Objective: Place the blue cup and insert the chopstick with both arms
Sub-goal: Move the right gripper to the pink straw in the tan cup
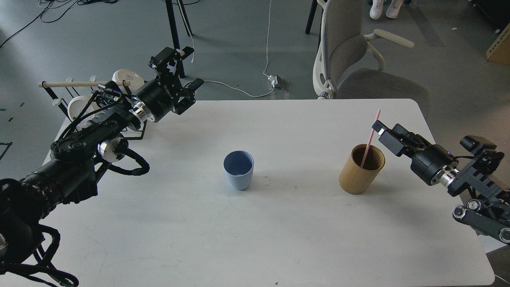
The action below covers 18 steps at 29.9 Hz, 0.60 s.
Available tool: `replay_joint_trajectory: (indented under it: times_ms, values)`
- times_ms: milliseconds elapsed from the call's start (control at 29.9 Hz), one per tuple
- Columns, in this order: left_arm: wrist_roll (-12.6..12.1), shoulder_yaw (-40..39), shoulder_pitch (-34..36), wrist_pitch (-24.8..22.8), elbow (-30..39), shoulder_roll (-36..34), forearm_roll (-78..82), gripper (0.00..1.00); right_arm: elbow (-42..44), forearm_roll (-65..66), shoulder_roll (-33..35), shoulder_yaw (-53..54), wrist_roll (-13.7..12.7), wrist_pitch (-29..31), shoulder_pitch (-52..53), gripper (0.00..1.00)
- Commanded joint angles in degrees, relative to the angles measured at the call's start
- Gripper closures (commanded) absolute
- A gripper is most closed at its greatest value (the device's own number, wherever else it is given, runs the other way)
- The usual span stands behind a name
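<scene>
The blue cup (238, 170) stands upright and empty near the middle of the white table (255, 239). The pink chopstick (371, 135) leans in the tan bamboo holder (361, 170) at the right. My left gripper (186, 68) is open and empty, raised over the table's back left corner, far from the cup. My right gripper (385, 134) is open just right of the chopstick's upper part. Its upper fingertip (377, 126) is right at the stick, and I cannot tell whether they touch.
A black wire rack (131, 129) with white mugs (126, 78) and a pale wooden rod (71, 84) stands at the back left, behind my left arm. A grey office chair (350, 63) is behind the table's back edge.
</scene>
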<state>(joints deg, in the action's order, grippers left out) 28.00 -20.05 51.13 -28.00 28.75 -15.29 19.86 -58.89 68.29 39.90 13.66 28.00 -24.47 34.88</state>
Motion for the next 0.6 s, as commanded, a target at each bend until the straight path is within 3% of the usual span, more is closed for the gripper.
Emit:
replay_joint_trajectory:
  times_ms: [0, 234, 568]
  values:
    - [0.0, 0.0, -0.2, 0.0, 0.0, 0.0, 0.0, 0.06, 0.1, 0.0, -0.7, -0.5, 0.0, 0.2, 0.1, 0.35]
    - [0.0, 0.0, -0.2, 0.0, 0.0, 0.0, -0.1, 0.06, 1.7, 0.0, -1.1, -6.4, 0.0, 0.2, 2.5, 0.48]
    - [0.0, 0.0, -0.4, 0.0, 0.0, 0.0, -0.2, 0.06, 3.4, 0.0, -3.6, -6.8, 0.0, 0.6, 3.6, 0.65]
